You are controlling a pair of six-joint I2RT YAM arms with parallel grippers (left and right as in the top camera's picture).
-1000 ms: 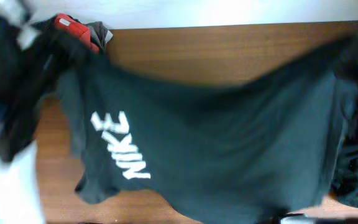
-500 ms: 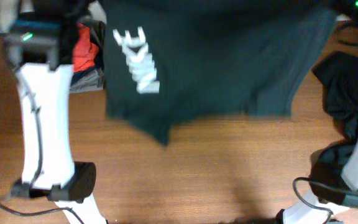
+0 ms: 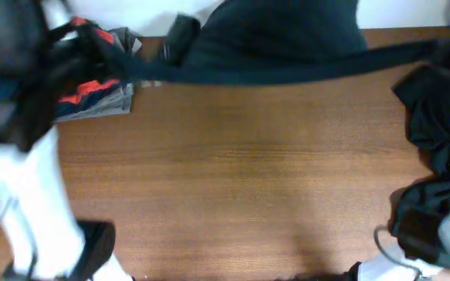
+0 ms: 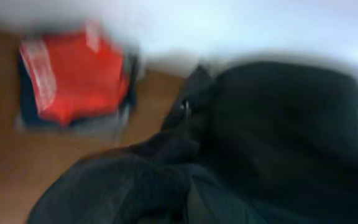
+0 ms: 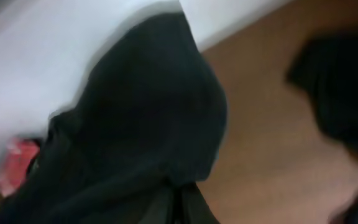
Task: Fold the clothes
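Note:
The large charcoal-black T-shirt (image 3: 280,47) hangs stretched in a taut band along the table's far edge, with its bulk dropping past that edge. Its white letters are hidden. My left gripper (image 4: 182,208) is buried in bunched shirt fabric (image 4: 278,124) at the far left, its fingers hidden. My right gripper's fingertips show, pinching the shirt's edge at the far right. The shirt spans between the two. All views are blurred by motion.
A folded stack of red, navy and grey garments (image 3: 92,97) lies at the far left corner and also shows in the left wrist view (image 4: 73,78). A heap of black garments (image 3: 436,133) lies at the right edge. The wooden table (image 3: 241,179) shows bare wood in the middle. My white left arm (image 3: 22,203) crosses the left side.
The shirt has swung from hanging spread over the table, letters showing, back to the far edge. Both arms moved lower.

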